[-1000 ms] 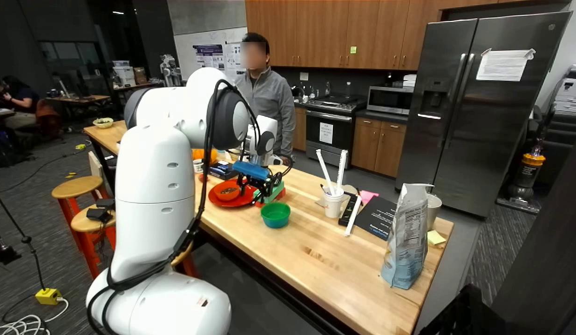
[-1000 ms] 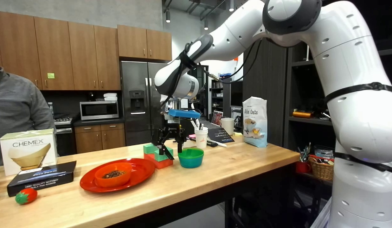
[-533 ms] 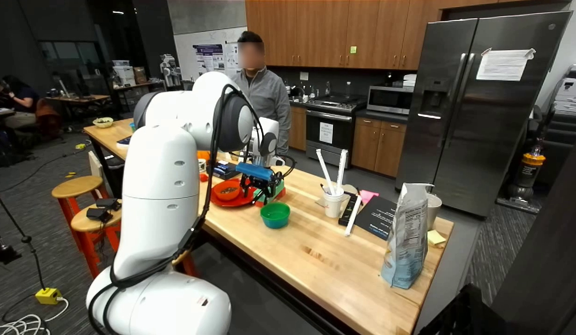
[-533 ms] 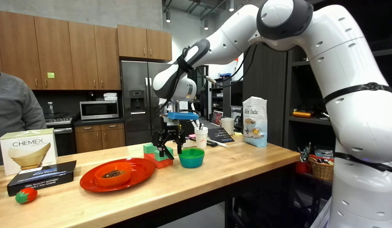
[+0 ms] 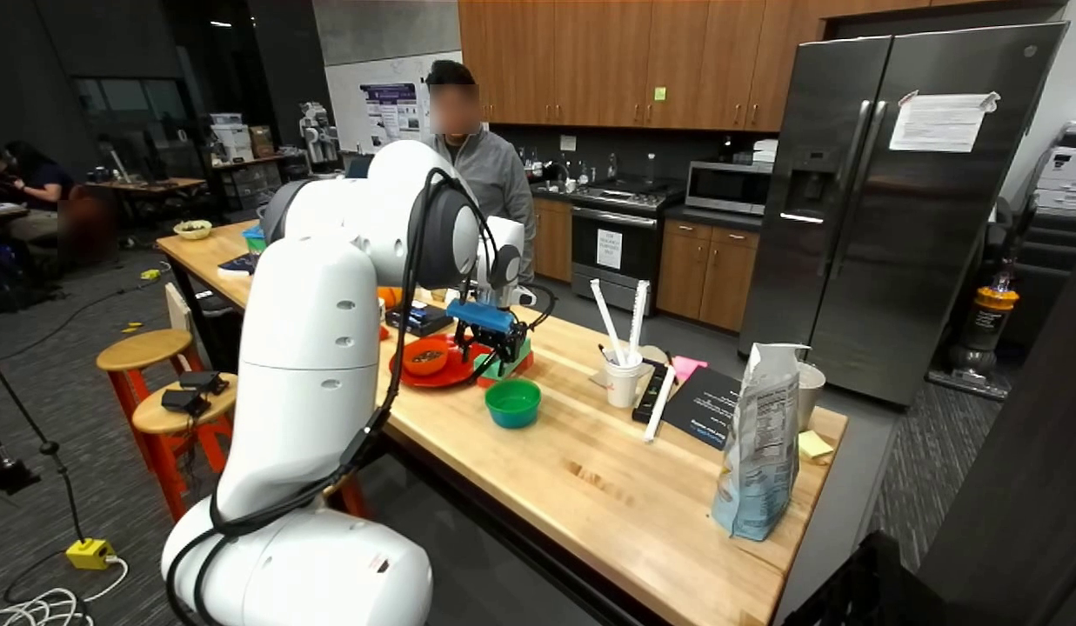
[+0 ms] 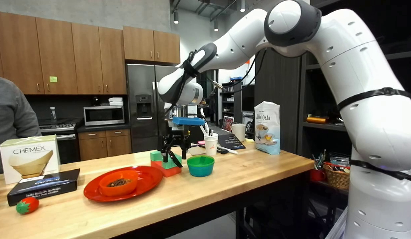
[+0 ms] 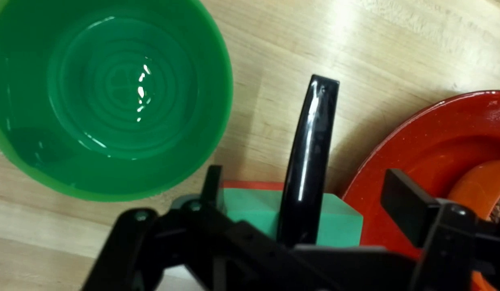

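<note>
- Wrist view gives us what both exterior views keep small: a glossy black tapering handle (image 7: pixel 308 153), right between the fingers of the black two-fingered gripper (image 7: pixel 306 188).
- And those fingers are spread wide, a gap on either side of the handle!
- Over in an exterior view, we can read "Rolled Oats" on the tall white-and-blue bag (image 6: pixel 267 127).
- Look at that handle: smooth, jet black, bright streak down its length, squared narrow tip; the wide end disappears behind the gripper.
- It crosses over the stepped mint-green-and-red block (image 6: pixel 165 169); we can't tell whether they touch.
- Just beside, the round green bowl (image 7: pixel 112 101): ringed floor, bright glints, and we can't say if that's liquid.
- Small brown bits fill the small round orange bowl (image 6: pixel 117 191), sitting on the wide glossy red plate (image 6: pixel 150 181).
- Long white sticks lean in the white paper cup (image 5: pixel 622 389).
</note>
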Tool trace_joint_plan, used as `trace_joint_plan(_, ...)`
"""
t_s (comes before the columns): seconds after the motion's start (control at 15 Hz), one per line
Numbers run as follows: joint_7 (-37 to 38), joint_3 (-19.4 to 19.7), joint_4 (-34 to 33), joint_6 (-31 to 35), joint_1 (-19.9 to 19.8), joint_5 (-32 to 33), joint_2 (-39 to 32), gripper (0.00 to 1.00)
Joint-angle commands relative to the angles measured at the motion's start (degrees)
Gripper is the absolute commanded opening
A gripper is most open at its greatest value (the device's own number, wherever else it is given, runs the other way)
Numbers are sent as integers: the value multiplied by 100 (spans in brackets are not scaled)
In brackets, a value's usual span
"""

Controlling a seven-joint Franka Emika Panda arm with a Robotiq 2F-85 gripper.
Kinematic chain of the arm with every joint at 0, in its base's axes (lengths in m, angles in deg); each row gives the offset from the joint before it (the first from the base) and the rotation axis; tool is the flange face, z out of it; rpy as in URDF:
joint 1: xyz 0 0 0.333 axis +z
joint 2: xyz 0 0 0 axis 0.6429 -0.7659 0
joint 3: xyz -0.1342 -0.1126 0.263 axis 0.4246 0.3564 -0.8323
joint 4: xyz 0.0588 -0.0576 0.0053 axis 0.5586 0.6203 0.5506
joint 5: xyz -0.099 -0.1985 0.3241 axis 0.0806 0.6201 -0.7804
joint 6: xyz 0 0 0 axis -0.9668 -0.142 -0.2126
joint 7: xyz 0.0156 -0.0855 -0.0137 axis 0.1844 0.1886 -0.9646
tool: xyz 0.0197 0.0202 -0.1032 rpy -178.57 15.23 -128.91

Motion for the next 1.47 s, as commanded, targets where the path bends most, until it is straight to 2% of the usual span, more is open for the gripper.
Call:
trace_joint_plan(0.0,116,21,-200,-146,29,13,-120,69)
trace_joint_plan(0.4,371,61,-231,-310,66,65,-108,21)
trace_joint_plan(0.6,489,76,-257,-423,67,73,-70,1)
trace_joint_plan(1.13,757,140,-219,-612,64,112,246,1)
trace_joint_plan(1.4,647,41,-337,-1020,93,103,484,1)
